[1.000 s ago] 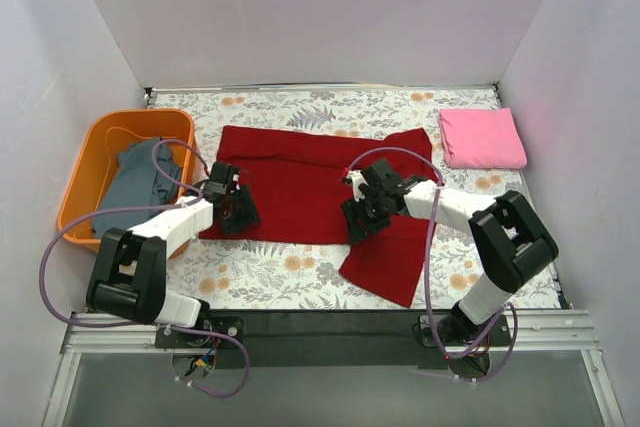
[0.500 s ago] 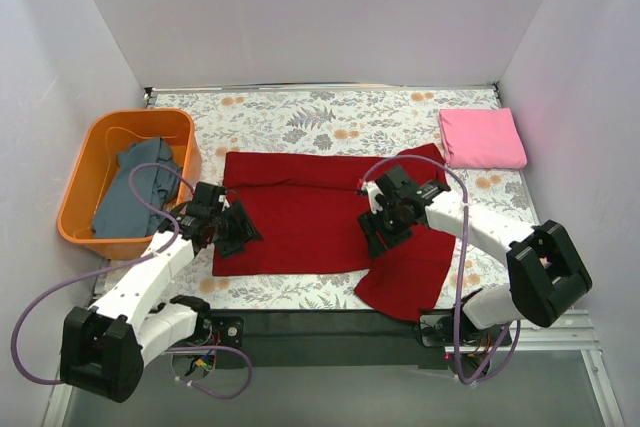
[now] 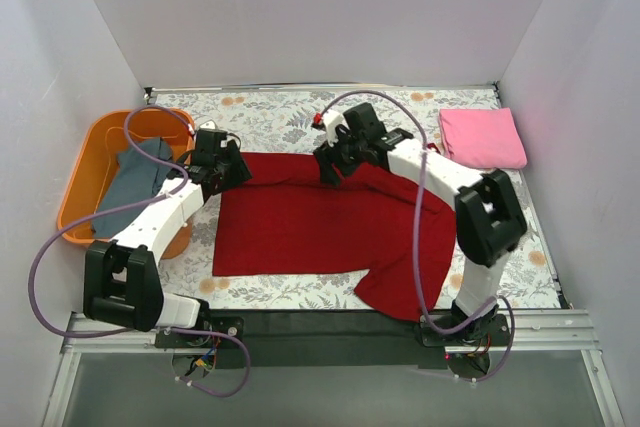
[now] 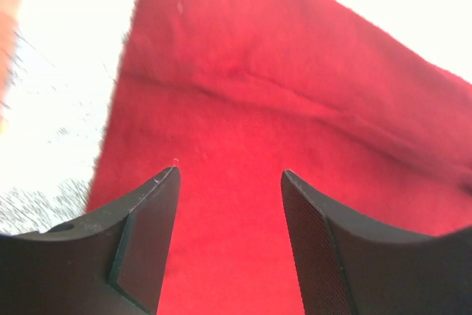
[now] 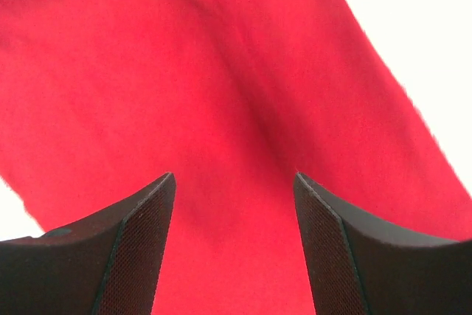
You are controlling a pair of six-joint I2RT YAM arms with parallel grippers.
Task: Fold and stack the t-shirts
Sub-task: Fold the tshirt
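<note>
Lab robot cell: 3 white panel walls (image 3: 300, 17), floral tablecloth (image 3: 290, 117).

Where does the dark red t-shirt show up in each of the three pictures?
Top external: dark red t-shirt spread mid-picture on the tablecloth.
Left wrist: fills most of the picture beyond the left pincer, its edge at left.
Right wrist: fills nearly all the picture beyond the right pincer.
Shared landmark: the shirt's edge against the pale tablecloth.

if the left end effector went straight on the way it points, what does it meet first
The left end effector would most likely meet the dark red t-shirt; its open jaws frame only that cloth, though the gap to it is unclear.
</note>
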